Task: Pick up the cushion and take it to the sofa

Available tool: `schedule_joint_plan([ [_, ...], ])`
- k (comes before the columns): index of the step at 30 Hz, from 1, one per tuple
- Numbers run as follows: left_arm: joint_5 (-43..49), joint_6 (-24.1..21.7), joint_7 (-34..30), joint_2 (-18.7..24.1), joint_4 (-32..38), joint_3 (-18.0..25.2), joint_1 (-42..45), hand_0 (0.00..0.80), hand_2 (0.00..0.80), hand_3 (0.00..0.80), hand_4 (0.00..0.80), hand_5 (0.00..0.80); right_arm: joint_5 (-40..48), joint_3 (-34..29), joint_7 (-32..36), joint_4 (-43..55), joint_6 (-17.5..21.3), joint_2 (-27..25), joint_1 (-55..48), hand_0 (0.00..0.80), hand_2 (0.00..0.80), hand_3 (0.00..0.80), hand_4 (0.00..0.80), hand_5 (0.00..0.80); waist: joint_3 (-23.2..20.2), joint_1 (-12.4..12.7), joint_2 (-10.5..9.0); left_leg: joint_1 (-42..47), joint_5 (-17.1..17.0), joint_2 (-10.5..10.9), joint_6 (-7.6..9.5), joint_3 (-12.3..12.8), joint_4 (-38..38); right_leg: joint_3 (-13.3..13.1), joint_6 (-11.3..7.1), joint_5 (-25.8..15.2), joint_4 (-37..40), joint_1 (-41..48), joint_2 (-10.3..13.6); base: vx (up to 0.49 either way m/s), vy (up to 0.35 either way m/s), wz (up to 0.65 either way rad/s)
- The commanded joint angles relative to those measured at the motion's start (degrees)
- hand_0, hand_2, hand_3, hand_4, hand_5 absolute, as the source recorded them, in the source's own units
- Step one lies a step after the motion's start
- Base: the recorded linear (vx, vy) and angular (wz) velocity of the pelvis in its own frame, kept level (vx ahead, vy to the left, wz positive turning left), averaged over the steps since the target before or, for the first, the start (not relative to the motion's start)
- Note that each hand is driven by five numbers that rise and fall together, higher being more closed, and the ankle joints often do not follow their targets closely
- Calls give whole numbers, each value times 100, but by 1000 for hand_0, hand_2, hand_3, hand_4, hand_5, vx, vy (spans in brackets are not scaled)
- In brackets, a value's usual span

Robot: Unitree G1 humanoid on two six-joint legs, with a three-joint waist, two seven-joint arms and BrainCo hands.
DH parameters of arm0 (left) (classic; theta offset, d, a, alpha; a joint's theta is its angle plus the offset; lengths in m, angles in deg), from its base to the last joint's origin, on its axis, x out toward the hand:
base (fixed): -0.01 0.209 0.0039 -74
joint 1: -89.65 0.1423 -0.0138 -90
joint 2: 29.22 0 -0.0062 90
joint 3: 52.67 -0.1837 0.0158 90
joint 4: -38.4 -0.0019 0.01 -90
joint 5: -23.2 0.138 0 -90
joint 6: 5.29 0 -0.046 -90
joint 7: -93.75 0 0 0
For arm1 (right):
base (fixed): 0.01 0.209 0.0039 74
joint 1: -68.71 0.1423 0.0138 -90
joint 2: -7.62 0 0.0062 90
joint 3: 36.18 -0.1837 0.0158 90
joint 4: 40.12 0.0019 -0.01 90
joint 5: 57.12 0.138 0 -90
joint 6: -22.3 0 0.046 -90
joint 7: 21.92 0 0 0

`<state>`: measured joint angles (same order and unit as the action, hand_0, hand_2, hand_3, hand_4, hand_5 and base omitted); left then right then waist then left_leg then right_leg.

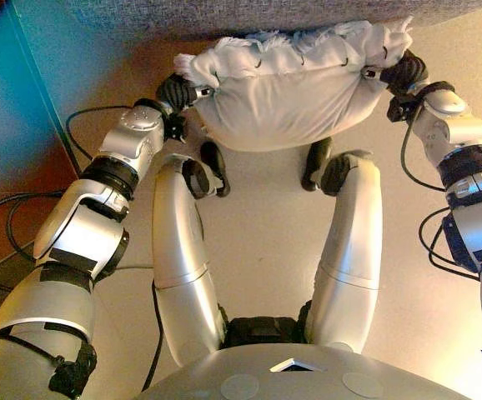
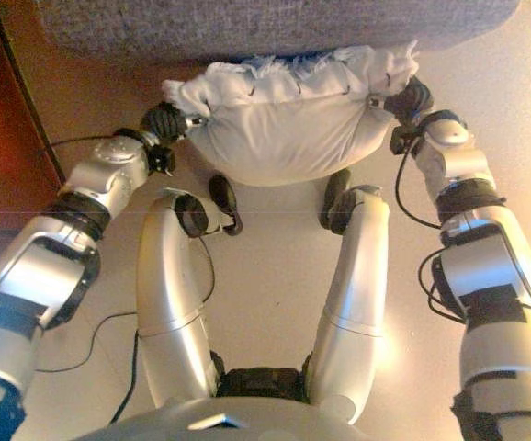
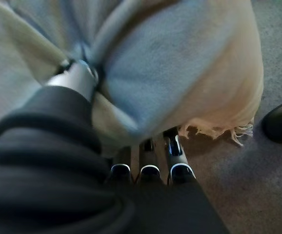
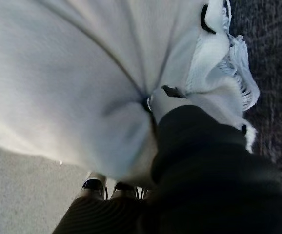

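**At sofa edge: cushion gripped, not yet up**

Between both hands, cushion (image 1: 287,100) sits on the floor just before the sofa (image 1: 249,15). Left hand (image 1: 178,90) and right hand (image 1: 401,73) each close on an end, thumbs dug in, so it stays level for lifting.

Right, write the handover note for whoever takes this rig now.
Left hand: closing on the white cushion, gripping one end.
Right hand: closing on the other end.
Cushion: still on the floor, held between both hands, its fringed edge up by the front of the grey sofa.
Under way: pick-up.
Left: lift the cushion, set it on the seat and let go.
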<state>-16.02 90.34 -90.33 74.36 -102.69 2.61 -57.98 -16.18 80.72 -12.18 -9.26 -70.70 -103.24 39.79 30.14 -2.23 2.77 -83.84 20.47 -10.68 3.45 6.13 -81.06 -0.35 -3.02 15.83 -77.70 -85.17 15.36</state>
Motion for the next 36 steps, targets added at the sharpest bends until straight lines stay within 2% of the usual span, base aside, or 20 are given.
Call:
schedule_joint_plan([
  [1,204,-349,27,-241,214,75,-307,800,800,800,800,800,210,5,97,241,172,265,212,800,800,800,800,800,-34,-19,23,373,146,-48,-329,-182,325,-141,-300,-605,946,531,202,0,0,0],
  [5,269,-600,355,-278,332,219,-71,800,800,800,800,800,184,-146,-204,447,427,340,-142,800,800,800,800,800,-34,-41,2,634,76,-111,-398,-202,458,-129,-318,-621,1036,798,133,11,-10,0],
  [11,307,-1164,693,-412,963,644,696,800,800,800,800,800,233,-586,-675,1402,1097,560,-1102,800,800,800,800,800,-34,-53,-50,1424,-103,-129,-570,-224,1083,-68,-412,-749,1495,1579,-10,25,-55,-1],
  [15,411,-1502,798,-460,1624,1010,1269,800,800,800,800,800,193,-991,-879,2262,1478,691,-1817,800,800,800,800,800,-34,-73,-86,2315,-430,-152,-696,-56,2187,120,-501,-886,2252,2448,-81,-30,-69,3],
  [18,540,-1699,807,-445,2053,1246,1652,800,800,800,800,800,34,-1214,-909,2733,1693,790,-2256,800,800,800,800,800,-34,-52,-140,3091,-698,-34,-748,-45,3091,297,-587,-975,2994,3168,-62,-6,-56,15],
  [22,563,-1607,757,-363,2662,1551,2113,800,800,800,800,800,-183,-1424,-1054,3441,1726,859,-2783,800,800,800,800,800,-67,1,-267,4160,-1022,136,-812,-48,4106,536,-628,-1117,3952,4222,-34,79,-63,8],
  [25,502,-1533,698,-358,2982,1713,2462,800,800,800,800,800,-207,-1623,-1118,3851,1693,853,-3195,800,800,800,800,800,-314,40,-352,4750,-1140,311,-855,-112,4586,705,-625,-1145,4577,4906,-46,144,-59,18],
  [26,525,-1513,706,-358,3087,1767,2563,800,800,800,800,800,-268,-1727,-1160,4002,1634,866,-3291,800,800,800,800,800,-399,61,-394,4839,-1331,387,-833,-169,4751,764,-570,-1310,4832,5054,-49,39,-30,15],
  [30,377,-1481,947,-414,3059,1884,2567,800,800,800,800,800,-342,-1761,-1335,4004,1288,887,-3030,800,800,800,800,800,-570,160,-482,5109,-1271,607,-803,-521,4817,652,-539,-1401,5254,5400,-163,18,1,-8],
  [33,264,-1553,1102,-532,3094,1963,2800,800,800,800,800,800,-267,-1614,-1318,4002,1186,999,-2912,800,800,800,800,800,-790,344,-578,5543,-1219,1005,-703,-928,5065,472,-575,-1564,5773,5850,-317,83,38,-38],
  [34,223,-1555,1095,-572,3110,1977,2914,800,800,800,800,800,-303,-1587,-1318,4044,1164,1059,-2999,800,800,800,800,800,-882,377,-589,5733,-1255,1019,-675,-955,5246,465,-582,-1583,5886,6010,-348,172,30,-83],
  [36,293,-1495,1047,-700,3189,2011,3170,800,800,800,800,800,-289,-1579,-1283,4190,1185,1119,-3369,800,800,800,800,800,-1088,375,-571,6094,-1345,931,-669,-847,5519,571,-550,-1554,6032,6402,-393,191,-3,-59],
])
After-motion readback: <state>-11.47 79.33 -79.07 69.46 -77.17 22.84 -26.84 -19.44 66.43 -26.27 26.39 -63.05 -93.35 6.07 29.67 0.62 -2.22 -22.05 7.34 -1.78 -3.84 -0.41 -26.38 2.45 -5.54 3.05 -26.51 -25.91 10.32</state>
